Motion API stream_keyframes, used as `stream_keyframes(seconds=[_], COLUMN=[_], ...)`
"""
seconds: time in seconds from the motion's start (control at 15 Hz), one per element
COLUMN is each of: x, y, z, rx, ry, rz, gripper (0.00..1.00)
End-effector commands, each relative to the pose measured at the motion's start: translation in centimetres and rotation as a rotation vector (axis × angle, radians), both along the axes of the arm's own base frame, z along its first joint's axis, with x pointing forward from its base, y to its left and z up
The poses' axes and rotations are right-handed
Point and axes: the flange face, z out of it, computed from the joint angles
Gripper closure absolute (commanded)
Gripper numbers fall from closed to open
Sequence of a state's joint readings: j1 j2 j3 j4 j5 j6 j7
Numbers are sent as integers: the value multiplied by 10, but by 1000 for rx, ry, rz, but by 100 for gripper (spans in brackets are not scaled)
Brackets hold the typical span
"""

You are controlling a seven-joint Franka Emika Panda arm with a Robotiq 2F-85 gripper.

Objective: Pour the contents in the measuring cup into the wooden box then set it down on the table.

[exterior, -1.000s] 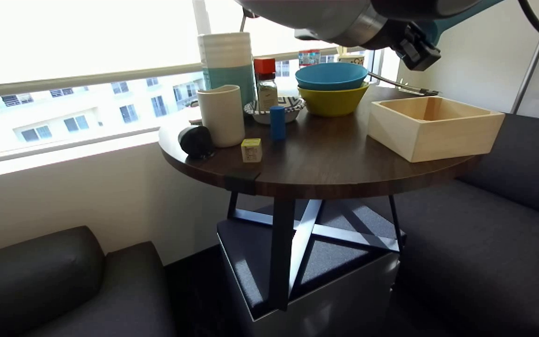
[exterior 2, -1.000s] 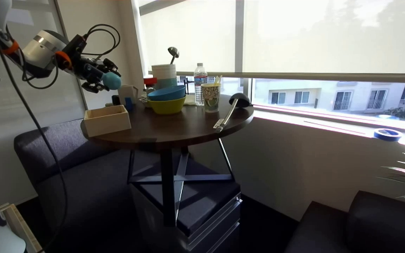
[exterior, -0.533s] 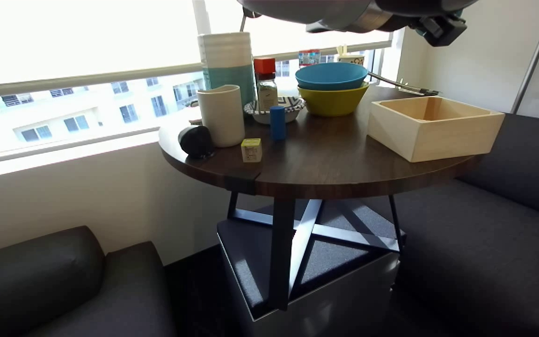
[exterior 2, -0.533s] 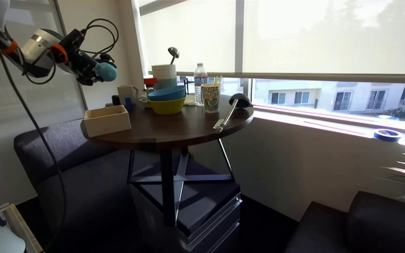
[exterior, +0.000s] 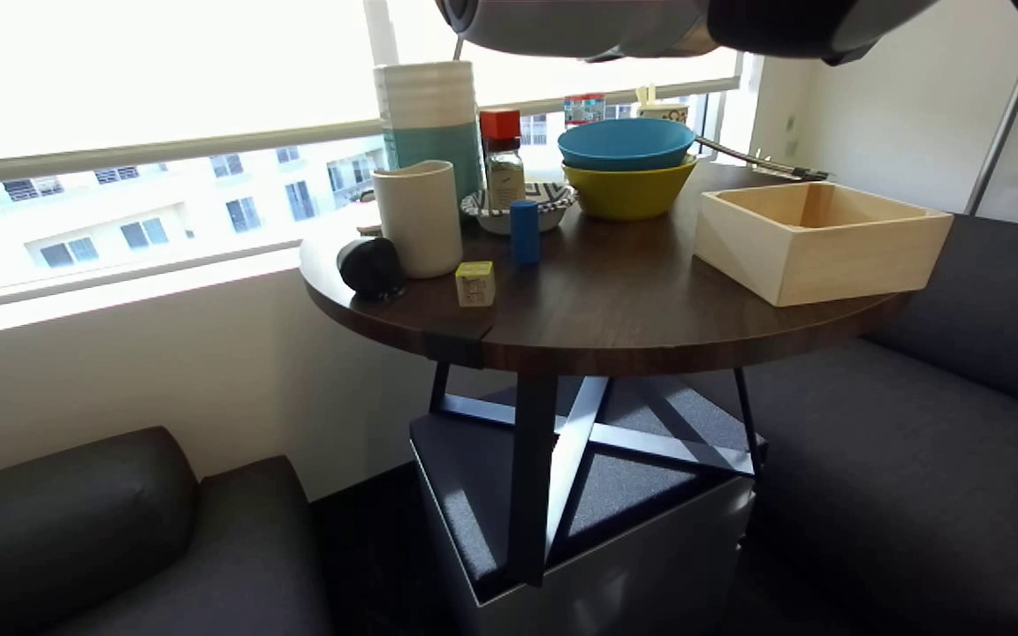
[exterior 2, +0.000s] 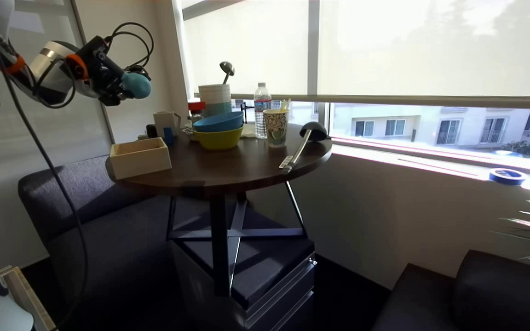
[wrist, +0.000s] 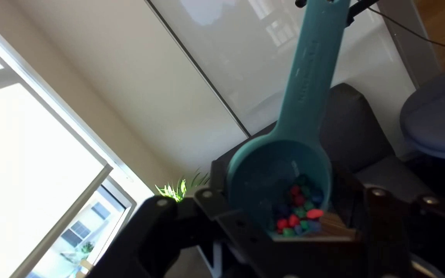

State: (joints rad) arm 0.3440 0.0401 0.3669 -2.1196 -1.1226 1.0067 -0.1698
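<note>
My gripper (exterior 2: 126, 86) is shut on the teal measuring cup (exterior 2: 137, 86), above and behind the wooden box (exterior 2: 141, 164). In the wrist view the gripper (wrist: 280, 189) has a finger on each side of the cup's bowl (wrist: 263, 177), and the handle points up in the picture. The cup is tilted; small red, green and blue pieces (wrist: 296, 210) gather at its lower rim, one red piece right at the edge. The box (exterior: 862, 261) stands on the round brown table (exterior: 615, 305). In that exterior view the cup and nearly all of the gripper are out of the top of the picture.
Blue and yellow stacked bowls (exterior: 628, 190) stand left of the box. A white mug (exterior: 421, 221), blue cylinder (exterior: 524, 232), small cube (exterior: 475, 284) and spice jar (exterior: 504, 168) stand further left. A paper cup (exterior 2: 276, 128) and ladle (exterior 2: 302, 147) are at the far side.
My gripper has risen with the cup and turned, moving slightly left in an exterior view. Gripper and cup showed earlier, but have now risen nearly out of the top of an exterior view. The box has not moved.
</note>
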Motion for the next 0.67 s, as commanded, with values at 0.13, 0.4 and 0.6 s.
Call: stream_keyframes(seconds=[0.13, 0.4, 0.6], x=[1, 0, 3], y=[3, 2, 1], z=[1, 0, 2], rx=[-72, -104, -158], ry=[35, 56, 92], rz=[-21, -18, 12], gripper=[59, 59, 59])
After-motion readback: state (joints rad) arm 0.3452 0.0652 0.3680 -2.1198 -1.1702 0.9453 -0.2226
